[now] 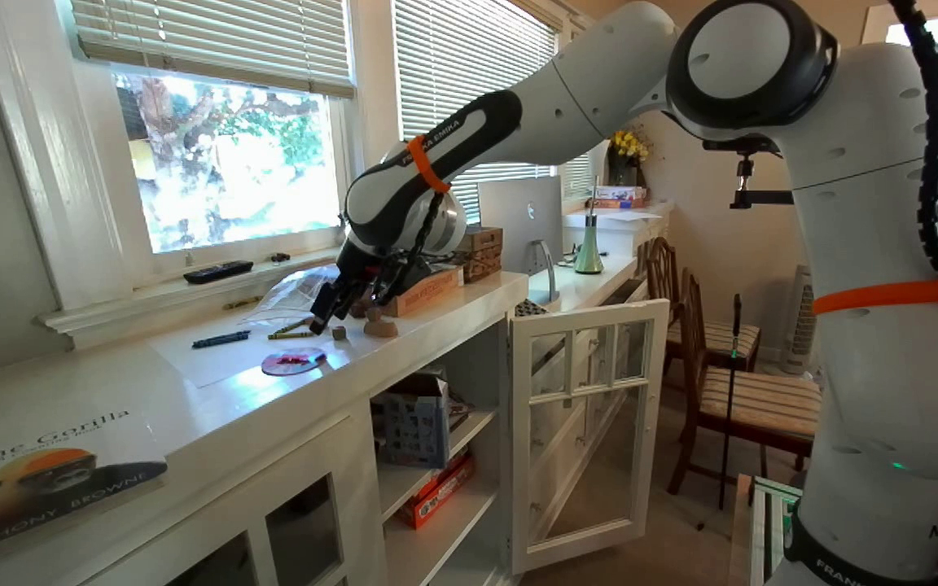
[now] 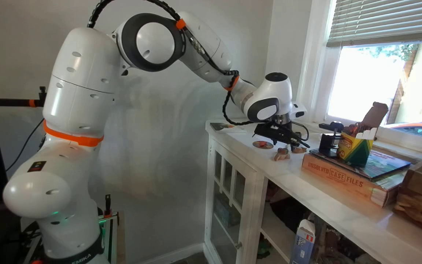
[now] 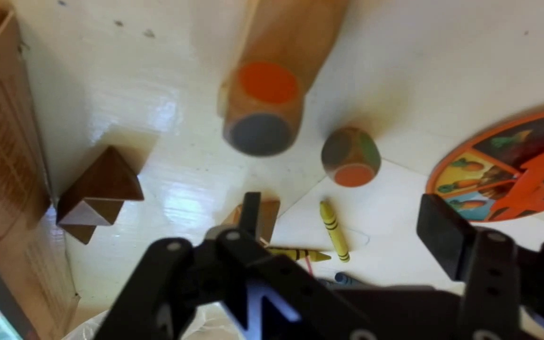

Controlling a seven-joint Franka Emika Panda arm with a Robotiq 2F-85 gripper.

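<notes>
While the hand [image 3: 345, 224] hangs spread, small color-spotted wooden cube [image 3: 351, 157] near its gap, round picture spinner [image 3: 513, 174] to one side

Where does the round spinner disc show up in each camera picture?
In an exterior view: spinner disc left of centre, below mid-height.
In an exterior view: spinner disc right of centre, near mid-height.
In the wrist view: spinner disc at right edge, partly cut off.
Shared landmark: Case Files box, right of the spinner disc in both exterior views, far left in wrist view.
</notes>
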